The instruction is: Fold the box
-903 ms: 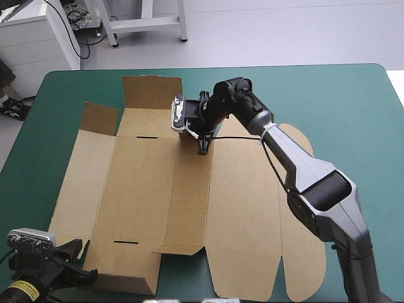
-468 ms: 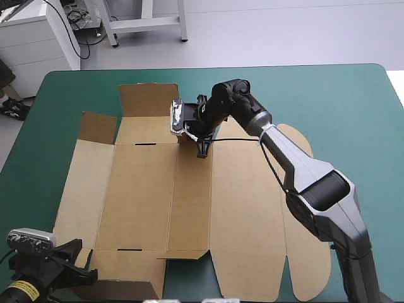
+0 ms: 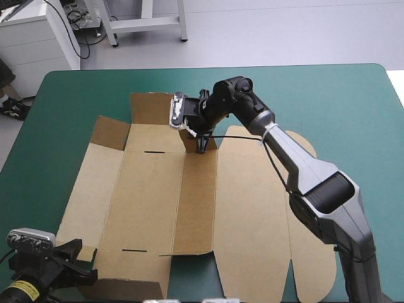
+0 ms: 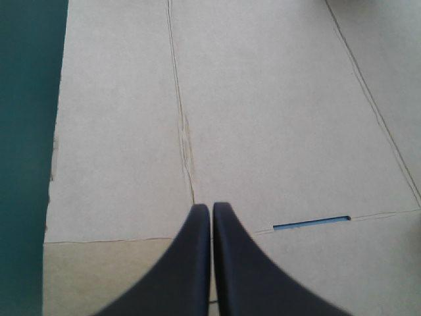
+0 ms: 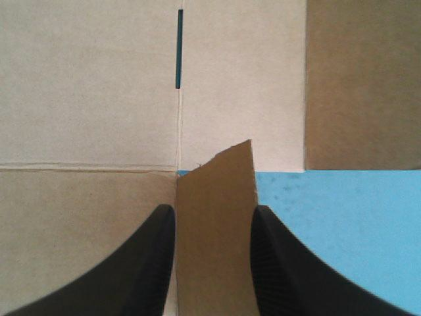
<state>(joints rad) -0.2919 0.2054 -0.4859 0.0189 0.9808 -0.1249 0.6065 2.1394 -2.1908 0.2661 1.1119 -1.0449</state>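
On the teal-green table cover (image 3: 328,101), the flat brown cardboard box (image 3: 189,202) has slid rightward. The right gripper (image 5: 214,209), fingers apart, straddles its lifted far flap (image 5: 220,178); the left gripper (image 4: 212,207) hangs closed over the near-left panel. Folding has barely begun.

Bright, even light; soft shadows (darkest on raised box (image 3: 151,189) flaps).

Table (image 3: 379,79) noted, under a teal-green cover (image 3: 328,101), lying flat where bare. Seen as a plain strip off to one side of the left gripper (image 4: 211,207), and as an open patch just beside and ahead of the right gripper (image 5: 212,209).
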